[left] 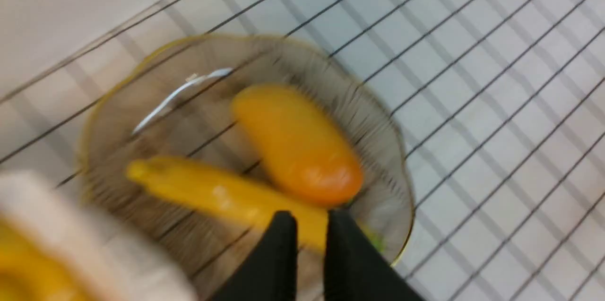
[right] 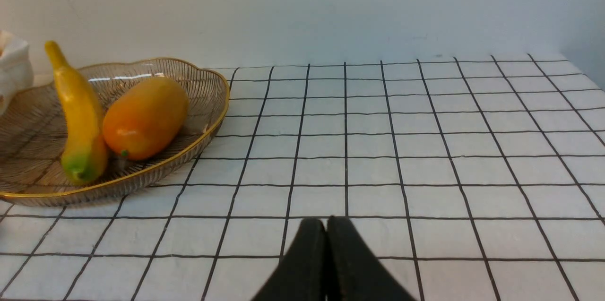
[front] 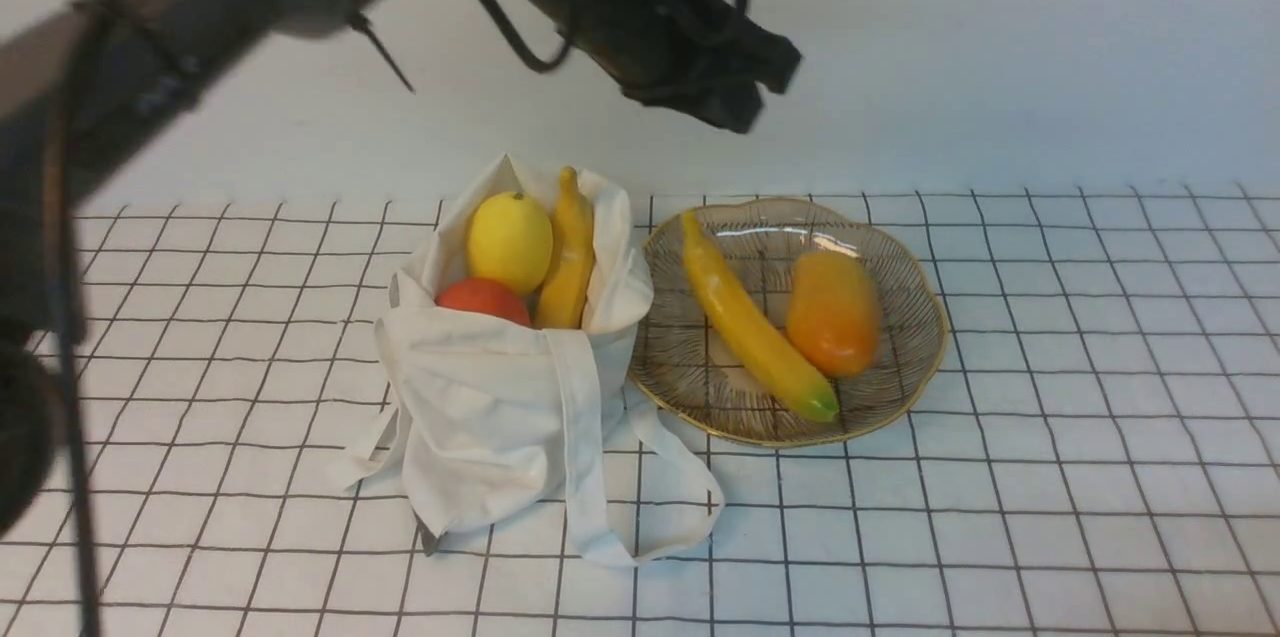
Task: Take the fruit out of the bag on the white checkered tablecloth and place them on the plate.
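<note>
Two fruits lie on the plate (front: pixel 905 407), so the left gripper (left: pixel 312 225), slightly parted, should next fetch the lemon (front: pixel 510 242); the right gripper (right: pixel 326 225) is pressed together.

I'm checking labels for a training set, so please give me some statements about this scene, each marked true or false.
1. The plate holds a banana and a mango. True.
2. The lemon lies on the plate. False: it is in the bag.
3. The bag stands to the left of the plate. True.
4. The red fruit is on the bare tablecloth. False: it sits in the bag, by the lemon.
5. The left gripper is holding the mango. False: nothing is between its jaws.
</note>
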Controlling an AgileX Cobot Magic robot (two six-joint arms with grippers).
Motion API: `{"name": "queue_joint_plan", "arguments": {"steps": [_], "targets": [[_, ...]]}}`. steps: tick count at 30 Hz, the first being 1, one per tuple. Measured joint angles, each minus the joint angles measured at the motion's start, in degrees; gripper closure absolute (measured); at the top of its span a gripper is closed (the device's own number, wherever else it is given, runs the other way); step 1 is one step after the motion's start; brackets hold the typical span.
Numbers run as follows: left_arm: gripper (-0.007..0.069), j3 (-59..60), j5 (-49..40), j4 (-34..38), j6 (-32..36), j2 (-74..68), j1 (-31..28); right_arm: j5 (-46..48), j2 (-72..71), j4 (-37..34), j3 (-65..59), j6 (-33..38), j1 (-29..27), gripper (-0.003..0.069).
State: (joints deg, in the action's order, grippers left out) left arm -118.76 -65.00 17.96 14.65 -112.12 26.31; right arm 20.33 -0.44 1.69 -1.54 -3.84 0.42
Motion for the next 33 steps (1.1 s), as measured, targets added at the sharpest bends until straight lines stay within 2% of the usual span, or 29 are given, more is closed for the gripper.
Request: {"name": "queue_joint_plan", "arguments": {"steps": [3,7,12,17,18,20,23,29,33], "targets": [[0.0624,0.0,-5.3,-6.2,-0.1,5.8,-0.9,0.0,0.0,0.0,0.0,0.0,0.0,0.0674],[0.0632,1.5,-6.6,-13.5,-1.4,13.8,-0.9,0.0,0.0,0.0,0.0,0.0,0.0,0.0674],[0.0632,7.9,-6.9,-16.5,-5.0,22.4,-0.9,0.0,0.0,0.0,0.0,0.0,0.0,0.0674],[0.0632,28.1,-5.7,-16.1,-7.1,36.9,-0.9,0.0,0.0,0.0,0.0,0.0,0.0,0.0674],[0.0632,29.1,-5.3,-15.9,-7.0,38.1,-0.9,0.0,0.0,0.0,0.0,0.0,0.0,0.0674],[0.0632,39.0,0.5,-14.3,-7.1,44.2,-0.9,0.0,0.0,0.0,0.0,0.0,0.0,0.0674],[0.0632,57.2,14.8,-10.9,-7.8,55.5,-0.9,0.0,0.0,0.0,0.0,0.0,0.0,0.0674],[0.0632,84.9,39.4,-3.9,-8.4,71.0,-0.9,0.0,0.0,0.0,0.0,0.0,0.0,0.0674],[0.0632,95.6,47.2,-0.7,-8.4,76.7,-0.9,0.0,0.0,0.0,0.0,0.0,0.0,0.0674]]}}
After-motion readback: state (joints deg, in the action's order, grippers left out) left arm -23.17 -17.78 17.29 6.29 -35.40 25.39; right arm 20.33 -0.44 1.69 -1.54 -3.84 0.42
